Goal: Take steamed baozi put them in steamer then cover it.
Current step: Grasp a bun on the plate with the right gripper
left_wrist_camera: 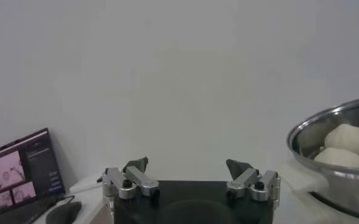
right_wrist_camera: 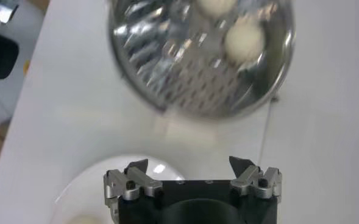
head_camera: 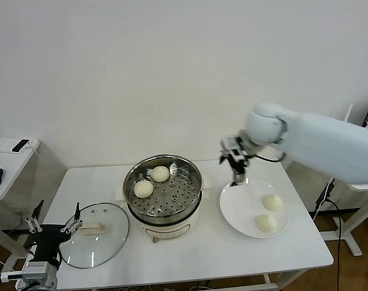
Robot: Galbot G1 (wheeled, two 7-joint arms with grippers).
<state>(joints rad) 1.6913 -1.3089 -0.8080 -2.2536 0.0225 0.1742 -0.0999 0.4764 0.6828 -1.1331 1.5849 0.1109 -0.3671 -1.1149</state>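
Two smooth, domed cream-white baozi (head_camera: pixel 152 181) sit in the shiny perforated steel steamer (head_camera: pixel 163 189); two on the flat white plate (head_camera: pixel 232 206). The right gripper (head_camera: pixel 234 159) hovers above the plate's rim, jaws wide, empty. The round glass cover (head_camera: pixel 93 235) lies flat beside the steamer, its oblong handle across the table. The left gripper (head_camera: pixel 53 227), open and empty, waits nearby.

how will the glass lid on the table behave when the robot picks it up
The glass lid looks rigid and probably breakable, and fairly heavy for its size. Its cream handle is the only raised grip, so it may tilt if held off-centre. The smooth glass likely slips; the left end effector sits open beside it.
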